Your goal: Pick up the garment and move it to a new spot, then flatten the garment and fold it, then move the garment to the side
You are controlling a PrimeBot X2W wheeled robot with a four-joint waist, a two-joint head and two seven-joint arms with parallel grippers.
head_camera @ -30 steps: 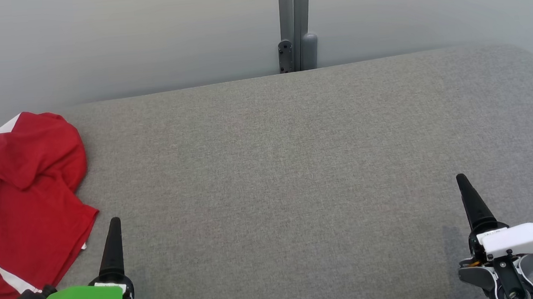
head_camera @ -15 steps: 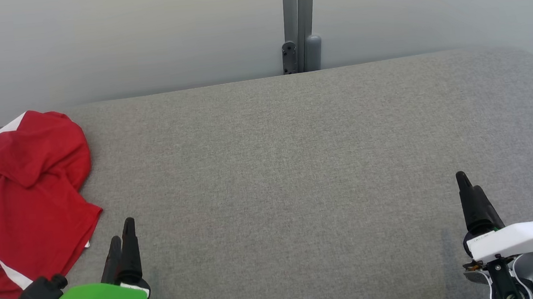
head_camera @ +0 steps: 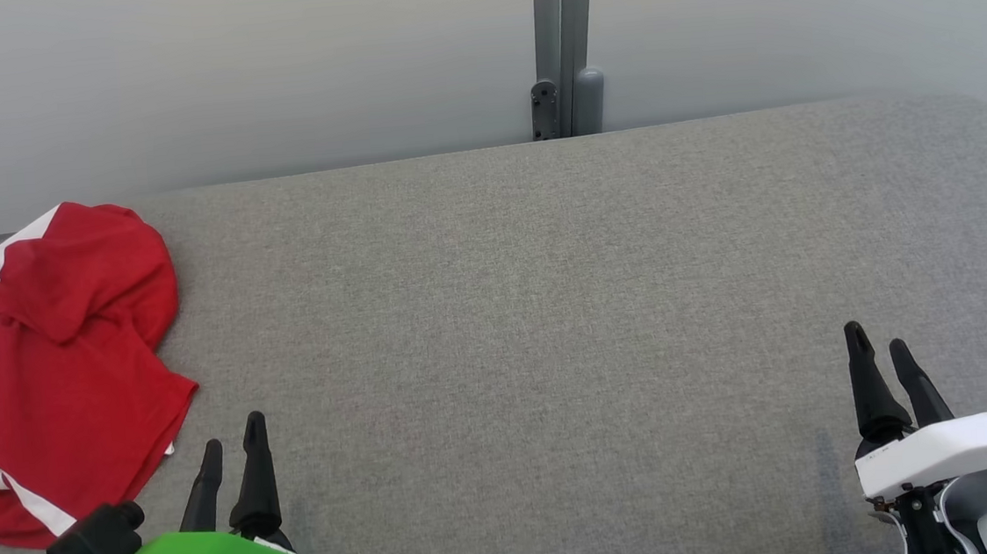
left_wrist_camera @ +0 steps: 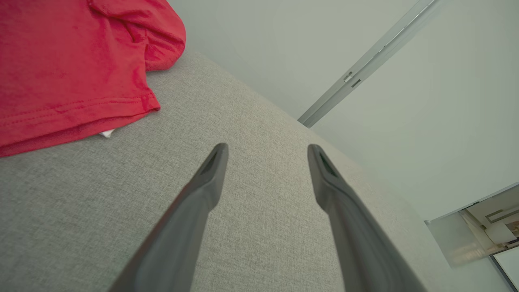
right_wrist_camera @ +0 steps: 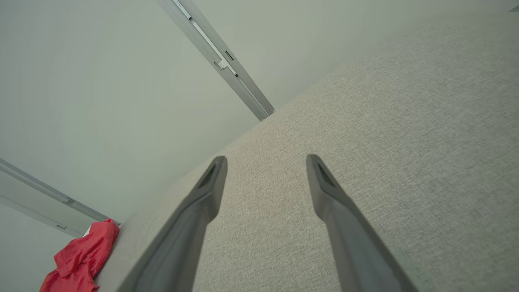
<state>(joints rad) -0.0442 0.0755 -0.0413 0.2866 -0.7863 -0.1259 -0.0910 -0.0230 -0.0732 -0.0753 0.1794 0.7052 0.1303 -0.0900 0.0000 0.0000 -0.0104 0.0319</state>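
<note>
- We see the red garment (head_camera: 60, 364) with white stripes lying crumpled at the far left of the grey fabric-covered table (head_camera: 514, 311), reaching its left edge.
- Our left claw (head_camera: 232, 430) sits at the lower left, just right of the garment's near corner and not touching it; its two dark fingers are spread apart with nothing between them.
- In the left wrist view, the left claw (left_wrist_camera: 267, 146) points over bare grey fabric, and the garment's (left_wrist_camera: 73, 61) hemmed edge lies up and to the left of the fingertips.
- Our right claw (head_camera: 875, 336) is at the lower right, well apart from the garment, released and empty.
- In the right wrist view, the right claw (right_wrist_camera: 266, 157) frames bare table, with the garment (right_wrist_camera: 81, 259) small at the far end.
- A pale wall with a grey post (head_camera: 563, 42) stands behind the table.
</note>
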